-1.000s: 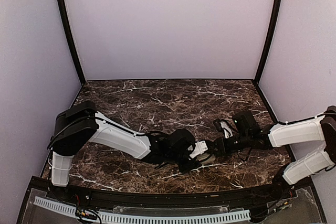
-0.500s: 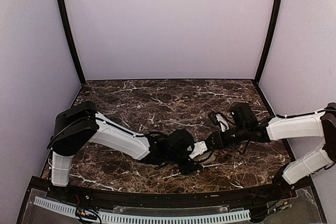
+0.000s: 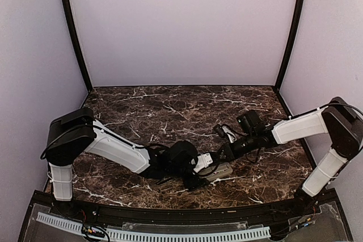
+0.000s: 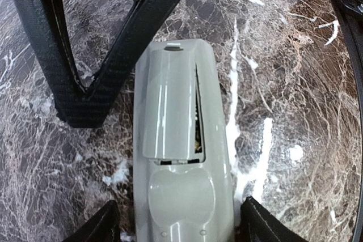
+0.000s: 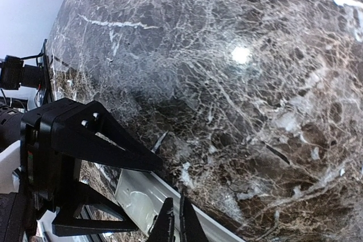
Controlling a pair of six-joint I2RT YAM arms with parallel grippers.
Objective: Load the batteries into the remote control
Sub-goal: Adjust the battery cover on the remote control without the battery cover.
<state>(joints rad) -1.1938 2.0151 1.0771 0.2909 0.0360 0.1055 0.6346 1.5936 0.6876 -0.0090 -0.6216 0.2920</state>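
Dark brown marble table [image 3: 170,111], veined white, stands inside pale lilac walls [image 3: 181,26] with black corner posts [image 3: 72,32]. The remote control [image 3: 220,172] lies back-up toward 5 o'clock from the table's middle, its battery cover [image 4: 170,106] slightly askew. The left gripper [image 4: 181,228] is released, its fingers either side of the remote's end. The right gripper [image 5: 173,219] is clenched on nothing, its tips at the remote's edge.

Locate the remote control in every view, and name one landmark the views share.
Top external: the remote control lies low, just right of centre.
Left wrist: it fills the centre, running to the bottom edge.
Right wrist: it lies at the bottom edge, left of centre.
Shared landmark: the white-veined dark marble table.
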